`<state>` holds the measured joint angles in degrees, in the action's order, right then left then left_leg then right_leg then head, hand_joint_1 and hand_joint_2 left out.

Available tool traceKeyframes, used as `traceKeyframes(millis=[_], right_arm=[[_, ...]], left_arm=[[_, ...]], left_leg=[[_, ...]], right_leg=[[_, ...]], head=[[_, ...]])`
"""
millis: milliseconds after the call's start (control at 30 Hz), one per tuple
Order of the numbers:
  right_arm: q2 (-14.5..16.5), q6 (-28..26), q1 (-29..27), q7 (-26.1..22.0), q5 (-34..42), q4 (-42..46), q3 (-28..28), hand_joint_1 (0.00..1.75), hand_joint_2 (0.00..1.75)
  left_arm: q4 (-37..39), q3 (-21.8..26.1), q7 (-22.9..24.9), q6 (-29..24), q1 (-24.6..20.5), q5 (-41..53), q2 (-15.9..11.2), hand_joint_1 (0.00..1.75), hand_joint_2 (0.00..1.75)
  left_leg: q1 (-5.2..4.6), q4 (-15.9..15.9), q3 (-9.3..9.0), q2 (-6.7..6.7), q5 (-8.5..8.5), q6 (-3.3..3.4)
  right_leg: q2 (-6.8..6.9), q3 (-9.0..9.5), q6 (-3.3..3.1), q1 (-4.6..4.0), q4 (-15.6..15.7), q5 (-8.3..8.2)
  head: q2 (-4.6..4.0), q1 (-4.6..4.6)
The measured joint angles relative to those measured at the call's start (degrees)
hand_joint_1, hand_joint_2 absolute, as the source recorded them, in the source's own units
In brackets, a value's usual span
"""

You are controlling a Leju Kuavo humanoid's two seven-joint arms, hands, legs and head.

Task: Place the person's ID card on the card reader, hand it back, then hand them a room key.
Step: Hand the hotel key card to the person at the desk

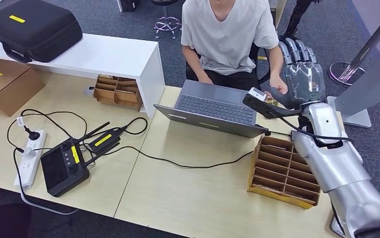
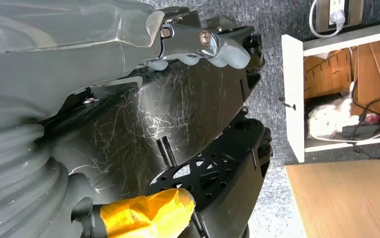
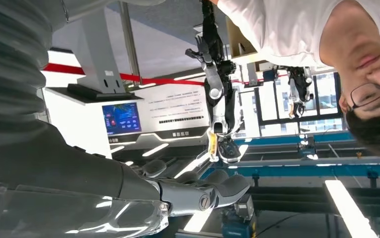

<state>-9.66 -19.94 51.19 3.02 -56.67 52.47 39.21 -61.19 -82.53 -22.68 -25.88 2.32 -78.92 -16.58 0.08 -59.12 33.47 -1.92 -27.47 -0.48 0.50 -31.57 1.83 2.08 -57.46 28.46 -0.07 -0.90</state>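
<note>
Right hand (image 1: 301, 74) raised at the far right end of the desk, upright, fingers close together and slightly curled, reaching toward the person (image 1: 227, 34) seated behind the laptop (image 1: 217, 106). Nothing plainly gripped in it.

Person's hand (image 1: 278, 85) meets it at the thumb side. A small light object, likely the card (image 1: 272, 102), shows just beneath that hand, at the robot's thumb. Too small to tell which of them holds it, or whether it is the ID or a room key. Its long axis cannot be read.

Left hand (image 2: 202, 44) hangs low beside the robot's body, by the left wrist view; fingers look curled in, nothing in them.

Black handheld controller sits on the near left of the desk, well apart from the right hand, with cables and a power strip (image 1: 29, 153) around it. A slotted card holder (image 1: 284, 171) lies just beside the right forearm.

Judgement: a handover at the right hand, direction unclear. If the card is coming in, it must then travel to the reader, which lies close by the right arm.
</note>
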Motion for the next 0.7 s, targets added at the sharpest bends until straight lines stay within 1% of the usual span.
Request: traceKeyframes(millis=[67, 167, 200, 300, 367, 467, 600, 700], right_arm=[[-1.24, -1.12, -1.67, -1.20, 1.28, 1.96, -0.92, 0.00, 1.75], [-3.43, -1.90, -4.93, -2.59, 2.92, 6.14, -2.33, 0.00, 0.44], [-4.13, -1.88, -6.01, -2.78, 3.25, 7.60, -2.73, 0.00, 0.44], [-6.44, -1.32, -9.46, -3.44, 4.80, 12.36, -3.78, 0.00, 1.75], [-8.53, -0.87, -12.84, -4.21, 6.25, 16.98, -4.67, 0.00, 1.75], [-12.21, -1.12, -19.83, -5.38, 7.44, 25.33, -6.71, 0.00, 1.75], [-15.92, -2.06, -28.17, -6.73, 7.53, 33.97, -9.41, 0.00, 1.75], [-18.89, -3.55, -36.00, -8.14, 7.15, 40.73, -12.01, 0.00, 1.75]], left_arm=[[-0.24, 0.00, -0.49, -0.76, 0.03, -0.83, 0.02, 0.00, 1.75], [-0.71, 0.00, -1.24, -2.12, 0.07, -2.35, 0.10, 0.00, 1.75], [-0.87, 0.00, -1.42, -2.49, 0.07, -2.78, 0.12, 0.00, 1.75], [-1.44, -0.01, -2.27, -3.65, 0.13, -4.58, 0.13, 0.00, 1.75], [-2.03, -0.02, -3.39, -4.73, 0.26, -6.28, 0.12, 0.00, 1.75], [-2.89, -0.02, -5.20, -6.06, 0.52, -8.54, 0.11, 0.00, 1.75], [-3.49, -0.07, -6.61, -6.70, 0.64, -10.19, 0.10, 0.00, 1.75], [-3.85, -0.13, -7.57, -6.85, 0.82, -10.88, 0.10, 0.00, 1.75]], left_leg=[[0.02, 0.00, 0.01, 0.01, 0.00, 0.00], [0.03, 0.00, 0.04, 0.05, -0.02, -0.01], [0.03, 0.00, 0.04, 0.08, -0.03, -0.01], [0.04, 0.00, 0.03, 0.13, -0.04, -0.01], [0.05, 0.00, 0.04, 0.08, -0.04, 0.00], [0.06, 0.00, 0.11, 0.02, -0.06, 0.01], [0.06, 0.00, 0.11, 0.14, -0.15, 0.08], [0.06, 0.00, 0.14, 0.00, -0.18, 0.12]], right_leg=[[0.01, -0.01, 0.00, -0.02, 0.00, 0.00], [0.00, -0.02, 0.00, -0.03, 0.01, 0.01], [-0.02, -0.03, 0.00, -0.03, 0.01, 0.01], [-0.05, -0.07, 0.00, -0.04, 0.03, 0.01], [0.02, -0.06, 0.00, -0.05, 0.07, 0.02], [0.11, -0.05, 0.01, -0.06, 0.09, 0.03], [0.00, -0.11, 0.04, -0.06, 0.10, 0.06], [0.16, -0.03, 0.15, -0.06, 0.12, 0.16]], head=[[0.00, 0.01], [0.00, 0.02], [0.00, 0.01], [0.00, 0.01], [0.00, 0.02], [0.00, 0.02], [0.00, 0.00], [0.00, 0.01]])
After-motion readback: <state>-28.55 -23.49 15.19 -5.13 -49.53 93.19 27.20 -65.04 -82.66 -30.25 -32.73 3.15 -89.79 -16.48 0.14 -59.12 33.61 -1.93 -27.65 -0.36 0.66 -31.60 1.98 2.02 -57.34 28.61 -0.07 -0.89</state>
